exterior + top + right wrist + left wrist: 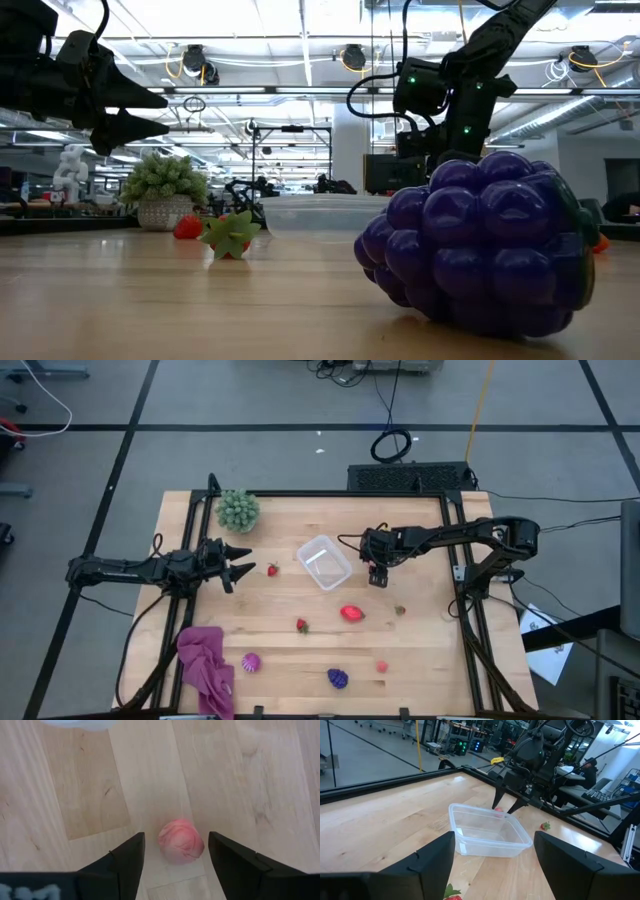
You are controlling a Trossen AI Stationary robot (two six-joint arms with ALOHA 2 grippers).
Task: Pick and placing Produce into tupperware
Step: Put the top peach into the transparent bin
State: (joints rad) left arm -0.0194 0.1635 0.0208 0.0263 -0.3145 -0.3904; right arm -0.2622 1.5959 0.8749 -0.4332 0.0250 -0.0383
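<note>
My right gripper [378, 577] hangs just right of the tupperware [323, 562], pointing down and open. A pink round piece of produce [181, 841] lies on the table between its fingers [176, 836], untouched; it also shows behind the tupperware [490, 832] as a pink spot [498, 809]. My left gripper [245, 561] is open, level above the table's left part, pointing at a red strawberry [272, 569] that lies just ahead of its fingers [451, 893]. The clear tupperware stands open side up on its base. Red [351, 613], strawberry [302, 625], brownish [400, 611], pink [382, 666], purple [338, 678] and magenta [250, 661] pieces lie nearer the near edge.
A spiky green plant [238, 510] stands in a pot near the far left corner. A magenta cloth [205, 665] lies crumpled at the near left corner. The purple berry [480, 250] fills the low view and hides my right gripper's fingertips there. Bare wood lies along the far edge.
</note>
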